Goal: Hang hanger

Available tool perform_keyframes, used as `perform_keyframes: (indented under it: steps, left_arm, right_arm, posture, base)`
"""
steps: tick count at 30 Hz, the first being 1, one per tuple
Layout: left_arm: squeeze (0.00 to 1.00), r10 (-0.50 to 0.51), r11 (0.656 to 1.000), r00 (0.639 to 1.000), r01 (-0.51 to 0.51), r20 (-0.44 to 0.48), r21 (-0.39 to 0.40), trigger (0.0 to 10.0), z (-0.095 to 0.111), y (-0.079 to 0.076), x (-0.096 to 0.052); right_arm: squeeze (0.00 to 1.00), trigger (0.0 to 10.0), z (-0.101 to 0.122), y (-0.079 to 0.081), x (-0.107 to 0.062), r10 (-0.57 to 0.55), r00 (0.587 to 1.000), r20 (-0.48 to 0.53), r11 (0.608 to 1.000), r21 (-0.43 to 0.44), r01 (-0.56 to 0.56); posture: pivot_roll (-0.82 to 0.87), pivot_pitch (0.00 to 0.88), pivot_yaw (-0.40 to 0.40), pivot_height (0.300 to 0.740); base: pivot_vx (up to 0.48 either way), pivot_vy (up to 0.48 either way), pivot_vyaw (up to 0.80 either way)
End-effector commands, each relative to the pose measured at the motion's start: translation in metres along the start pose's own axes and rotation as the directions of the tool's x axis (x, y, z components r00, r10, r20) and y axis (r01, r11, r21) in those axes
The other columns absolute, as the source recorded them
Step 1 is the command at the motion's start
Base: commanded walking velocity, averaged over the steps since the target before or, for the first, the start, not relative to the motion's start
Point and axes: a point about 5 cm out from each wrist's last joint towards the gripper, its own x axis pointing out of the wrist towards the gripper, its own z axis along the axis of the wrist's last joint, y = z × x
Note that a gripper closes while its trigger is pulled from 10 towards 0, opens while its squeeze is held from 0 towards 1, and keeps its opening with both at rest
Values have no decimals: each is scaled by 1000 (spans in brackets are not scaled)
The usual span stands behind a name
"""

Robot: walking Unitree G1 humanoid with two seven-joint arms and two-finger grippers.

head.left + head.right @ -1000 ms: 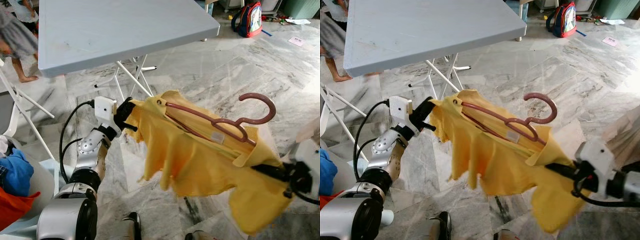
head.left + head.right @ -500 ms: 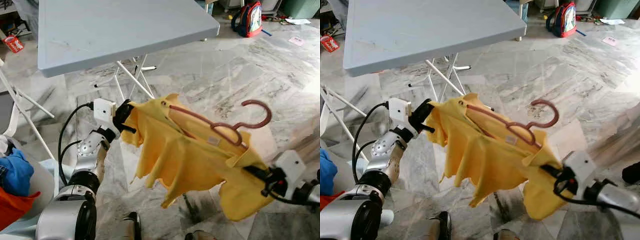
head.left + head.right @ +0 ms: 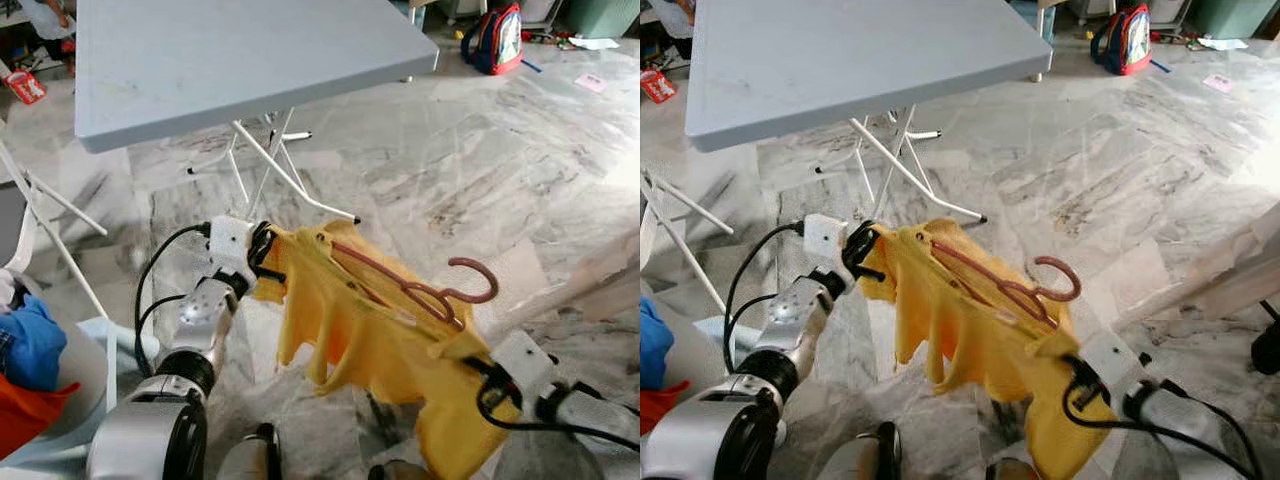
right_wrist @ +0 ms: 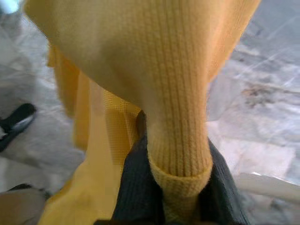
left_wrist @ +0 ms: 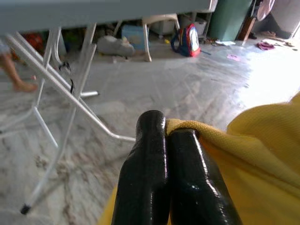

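Both my arms have dropped lower since a second ago, carrying the yellow shirt point(image 3: 380, 330) down in front of the grey table point(image 3: 240, 60). Left gripper point(image 5: 166, 136) fingers pinch its shoulder; right gripper point(image 4: 173, 187) pinches the ribbed collar. I see the brown hanger point(image 3: 420, 290) threaded in the shirt, hook pointing away from the table

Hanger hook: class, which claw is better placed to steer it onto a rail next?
Probably the right claw: it grips the yellow shirt just below the hanger hook. The left claw pinches the far shoulder, away from the hook.
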Motion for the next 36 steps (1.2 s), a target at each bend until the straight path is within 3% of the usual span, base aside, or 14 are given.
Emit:
perform_keyframes:
  steps: [1, 7, 8, 12, 14, 24, 31, 32, 33, 34, 36]
  left_arm:
    - [0, 74, 997, 993, -77, 95, 31, 0, 21, 15, 4]
    - [0, 212, 975, 973, -217, 87, 50, 0, 26, 44, -3]
    - [0, 267, 961, 961, -271, 72, 54, 0, 24, 56, -9]
    - [0, 329, 941, 943, -332, 47, 61, 0, 21, 70, -18]
    - [0, 380, 923, 925, -381, 24, 61, 0, 16, 81, -26]
    - [0, 455, 890, 890, -452, -42, 61, 0, -1, 91, -43]
    - [0, 441, 897, 895, -437, -66, 69, 0, -6, 86, -42]
    - [0, 421, 906, 904, -417, -67, 65, 4667, -6, 82, -39]
    - [765, 348, 937, 936, -347, -48, 31, 10000, -4, 68, -29]
    - [1000, 313, 950, 949, -313, -42, 20, 10000, -2, 62, -25]
    - [1000, 235, 971, 972, -235, -20, 39, 10000, 2, 51, -18]
  right_arm:
    - [0, 10000, -26, 3, -8, -23, 992, -125, 1000, 16, 26]
    - [0, 10000, -40, -7, -19, -76, 986, -151, 996, 37, 82]
    - [0, 10000, -42, -14, -26, -94, 986, -137, 993, 52, 102]
    - [0, 10000, -42, -26, -35, -131, 986, -105, 986, 94, 141]
    - [0, 10000, -37, -35, -45, -135, 990, -43, 982, 126, 140]
    - [0, 10000, -25, -63, -67, -159, 986, 41, 974, 171, 150]
    - [0, 10000, -8, -69, -65, -159, 983, 92, 976, 163, 142]
    - [0, 10000, -4, -67, -63, -142, 985, 103, 981, 150, 126]
    - [0, 10000, 8, -61, -54, -98, 986, 133, 991, 104, 85]
    - [0, 10000, 14, -58, -49, -87, 985, 147, 994, 82, 76]
    - [0, 10000, 26, -55, -40, -90, 979, 183, 995, 61, 80]
  posture:
    - [-185, 210, 30, 740]
    - [-189, 208, 37, 740]
    - [-189, 208, 37, 740]
    - [-190, 207, 36, 740]
    - [-190, 207, 34, 740]
    - [-198, 206, 30, 740]
    - [-200, 205, 20, 740]
    - [-195, 206, 15, 740]
    - [-191, 202, 24, 740]
    - [-192, 203, 29, 740]
    - [-189, 201, 36, 740]
  base:
    - [0, 0, 0]
    - [0, 0, 0]
    - [0, 0, 0]
    - [0, 0, 0]
    - [0, 0, 0]
    - [0, 0, 0]
    - [0, 0, 0]
    - [0, 0, 0]
    - [0, 0, 0]
    - [0, 0, 0]
    - [0, 0, 0]
